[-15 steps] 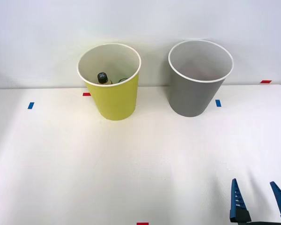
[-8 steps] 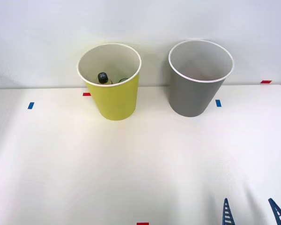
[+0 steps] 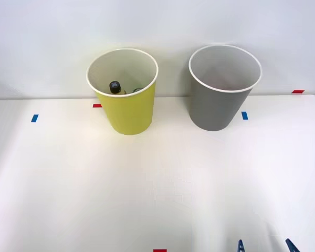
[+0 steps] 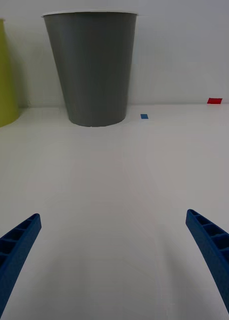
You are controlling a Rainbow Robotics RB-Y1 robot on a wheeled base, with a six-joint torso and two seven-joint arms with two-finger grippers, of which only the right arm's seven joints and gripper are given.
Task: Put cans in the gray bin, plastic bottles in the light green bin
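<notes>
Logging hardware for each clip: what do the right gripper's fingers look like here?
The right gripper has two bright blue fingers. Each tapers to a narrow tip and is ribbed, with open cells along its length like a ladder. In the front view the gripper appears as two small blue pointed tips. No cables or markings are visible.

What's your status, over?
Right gripper jaws open, holding nothing, low at near table edge. Bottle in the light green bin. Gray bin upright; nothing in the way.
</notes>
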